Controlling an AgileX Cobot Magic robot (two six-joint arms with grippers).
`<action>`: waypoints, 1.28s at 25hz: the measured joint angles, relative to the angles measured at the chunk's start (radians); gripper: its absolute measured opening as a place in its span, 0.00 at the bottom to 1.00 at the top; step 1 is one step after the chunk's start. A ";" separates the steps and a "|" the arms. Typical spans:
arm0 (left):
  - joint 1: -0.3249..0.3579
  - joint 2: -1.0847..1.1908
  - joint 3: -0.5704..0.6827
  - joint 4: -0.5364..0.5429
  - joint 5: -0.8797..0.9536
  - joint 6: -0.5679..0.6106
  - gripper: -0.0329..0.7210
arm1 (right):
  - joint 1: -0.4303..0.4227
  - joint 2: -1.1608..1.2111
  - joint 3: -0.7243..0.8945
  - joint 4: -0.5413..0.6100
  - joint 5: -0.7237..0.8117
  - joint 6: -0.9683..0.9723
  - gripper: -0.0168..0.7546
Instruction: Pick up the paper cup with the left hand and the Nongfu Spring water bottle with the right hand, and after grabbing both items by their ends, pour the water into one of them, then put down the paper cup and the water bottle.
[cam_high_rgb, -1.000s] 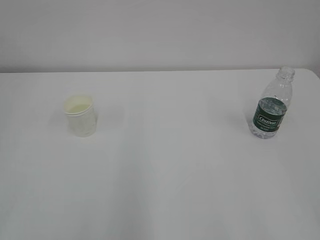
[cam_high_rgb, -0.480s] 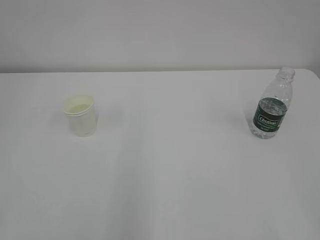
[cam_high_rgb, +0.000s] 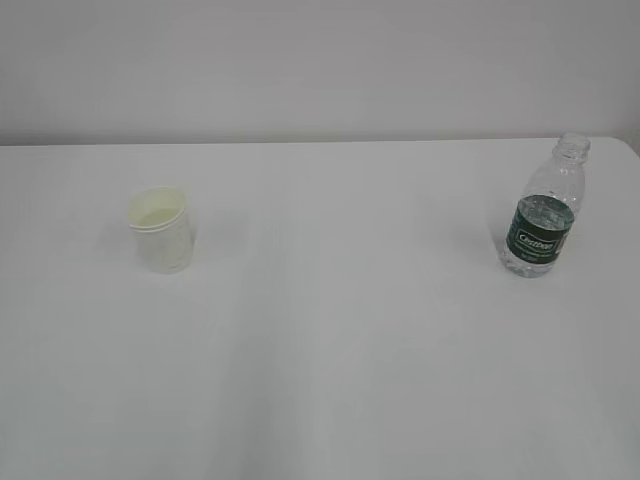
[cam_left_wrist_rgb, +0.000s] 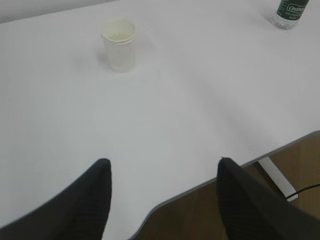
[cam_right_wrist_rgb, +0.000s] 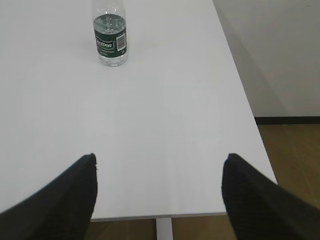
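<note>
paper cup (cam_high_rgb: 160, 230) stands upright on the left part of the white table (cam_high_rgb: 330, 330), mouth up, cream inside showing, rolled rim intact; nothing touches it. c'estbon water bottle (cam_high_rgb: 544, 207) stands upright far over on the right, close to the table's right edge, neck bare of any cap, dark green label around the lower body, water level sitting about at the top of the label. cup and bottle well apart, with bare tabletop between them. exterior view shows neither arm over the table. left wrist view: left hand (cam_left_wrist_rgb: 162, 200) hangs back over the near edge of the table, its two black fingers (cam_left_wrist_rgb: 90, 200) spread wide with only tabletop between them, holding nothing; the cup (cam_left_wrist_rgb: 119, 44) sits well ahead of it, a little left of the gap, and the bottle's base (cam_left_wrist_rgb: 290, 12) just shows at the top right corner. brown floor and a pale table leg (cam_left_wrist_rgb: 275, 177) visible past the edge. right wrist view: right hand (cam_right_wrist_rgb: 160, 195) likewise back at the near edge, fingers (cam_right_wrist_rgb: 250, 200) set wide apart and empty; the bottle (cam_right_wrist_rgb: 110, 34) stands well ahead, left of the gap, label facing the camera. wall and dark skirting (cam_right_wrist_rgb: 287, 120) to the right of the table.
</note>
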 joint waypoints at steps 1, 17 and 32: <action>0.000 0.000 0.003 0.002 -0.002 0.000 0.67 | 0.000 0.000 0.002 -0.005 -0.004 0.000 0.79; 0.000 0.000 0.017 0.019 -0.018 0.000 0.67 | 0.000 0.000 0.063 -0.025 -0.070 -0.005 0.79; 0.000 0.000 0.017 0.019 -0.018 0.000 0.67 | 0.000 0.000 0.071 -0.025 -0.077 -0.007 0.79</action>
